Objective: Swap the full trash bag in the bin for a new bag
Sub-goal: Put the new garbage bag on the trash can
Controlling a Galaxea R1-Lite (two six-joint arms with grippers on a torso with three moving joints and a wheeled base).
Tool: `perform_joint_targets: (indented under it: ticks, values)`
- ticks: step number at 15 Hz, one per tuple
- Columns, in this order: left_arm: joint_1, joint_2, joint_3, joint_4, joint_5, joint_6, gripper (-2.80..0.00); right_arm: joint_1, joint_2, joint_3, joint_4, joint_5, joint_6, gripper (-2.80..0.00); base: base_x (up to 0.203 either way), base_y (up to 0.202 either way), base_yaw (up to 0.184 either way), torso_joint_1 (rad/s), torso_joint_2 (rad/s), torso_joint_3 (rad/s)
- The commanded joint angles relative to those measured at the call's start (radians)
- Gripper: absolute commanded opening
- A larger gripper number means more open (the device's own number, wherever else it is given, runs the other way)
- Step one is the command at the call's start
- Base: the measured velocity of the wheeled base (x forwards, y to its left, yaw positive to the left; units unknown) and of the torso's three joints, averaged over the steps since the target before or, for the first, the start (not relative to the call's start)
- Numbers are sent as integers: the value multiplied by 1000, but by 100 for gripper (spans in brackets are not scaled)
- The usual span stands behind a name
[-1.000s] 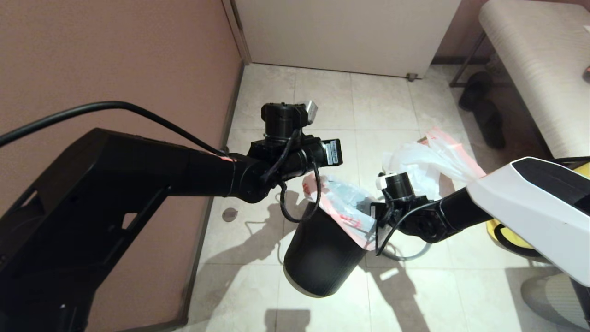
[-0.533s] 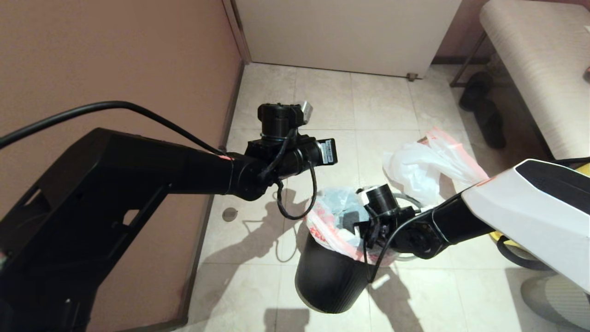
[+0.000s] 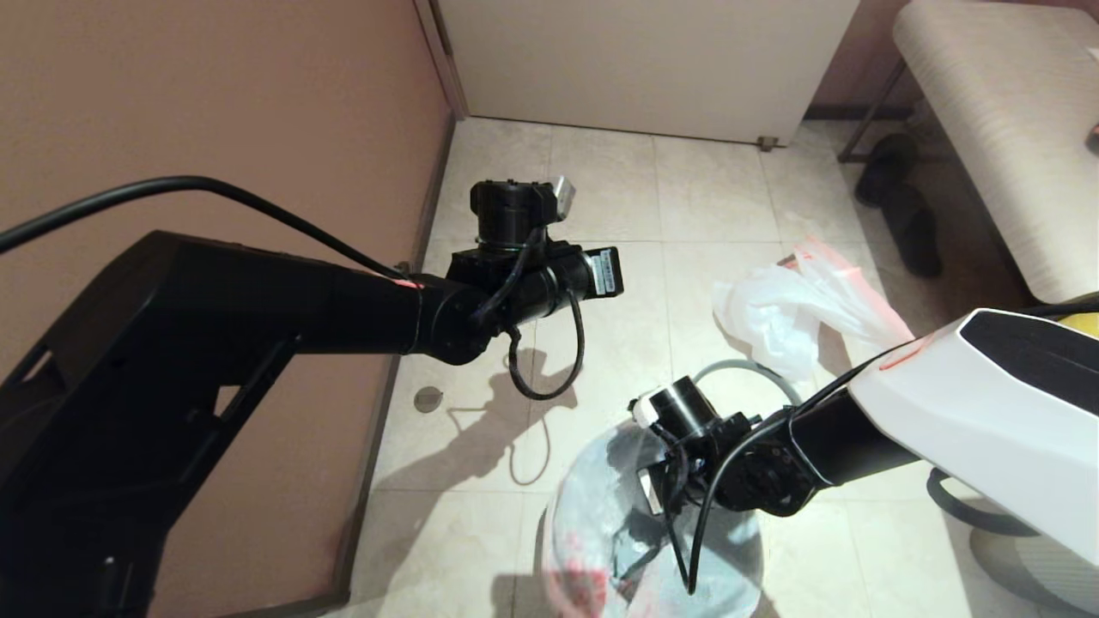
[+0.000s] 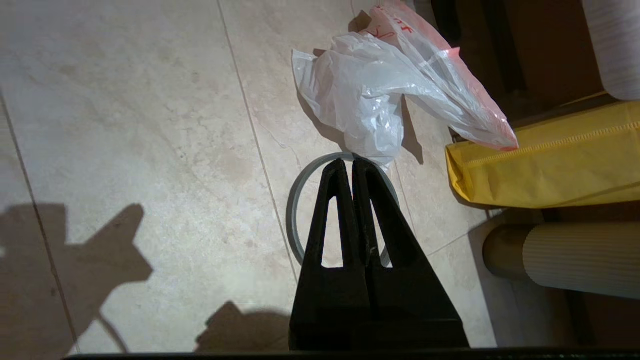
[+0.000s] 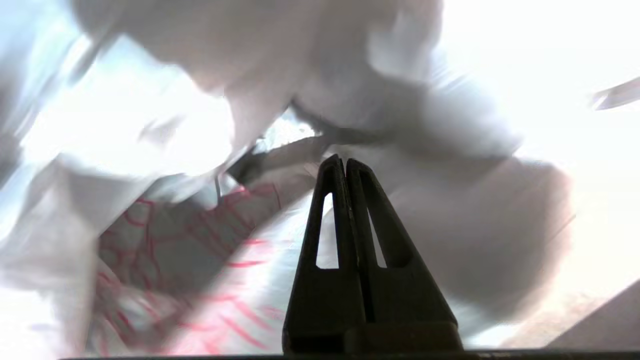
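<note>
The new bag [image 3: 601, 524], translucent white with red print, hangs over the bin at the near edge of the head view under my right wrist. My right gripper [image 5: 345, 161] is shut, with the bag's plastic [image 5: 210, 240] pressed all around its fingers. The bin is hidden. Its grey ring rim [image 3: 747, 371] lies loose on the floor tiles. Just beyond the ring, the old trash bag [image 3: 798, 309] lies crumpled on the floor. My left gripper [image 4: 350, 162] hangs shut and empty above the ring [image 4: 295, 210], near the old trash bag [image 4: 370, 85].
A brown wall runs along the left and a white door [image 3: 644, 60] closes the back. A padded bench [image 3: 1004, 112] with dark shoes [image 3: 897, 197] under it stands at the right. A big yellow bag [image 4: 540, 160] lies beside the old trash bag.
My right arm has swung toward the near edge with the new bag moving along with it. The black bin seen under the bag earlier no longer shows. The left arm has barely shifted.
</note>
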Motion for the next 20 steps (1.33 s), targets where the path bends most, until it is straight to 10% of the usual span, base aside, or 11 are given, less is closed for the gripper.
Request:
perform_joint_targets:
  ticks: [1, 9, 14, 20]
  values:
    - [-1, -5, 0, -2, -1, -2, -280, 18, -10, 8, 0, 5, 2, -280, 0, 0, 0, 0, 0, 0]
    - [0, -10, 0, -1, -1, -2, -280, 11, -270, 32, 154, -24, -25, -280, 0, 0, 0, 0, 0, 0]
    - [4, -18, -2, 1, 1, 0, -280, -151, -235, 49, 382, -182, -270, -280, 0, 0, 0, 0, 0, 0]
    - [22, -15, -15, 1, 1, 0, -280, -142, 24, -19, 480, -67, -288, -280, 0, 0, 0, 0, 0, 0]
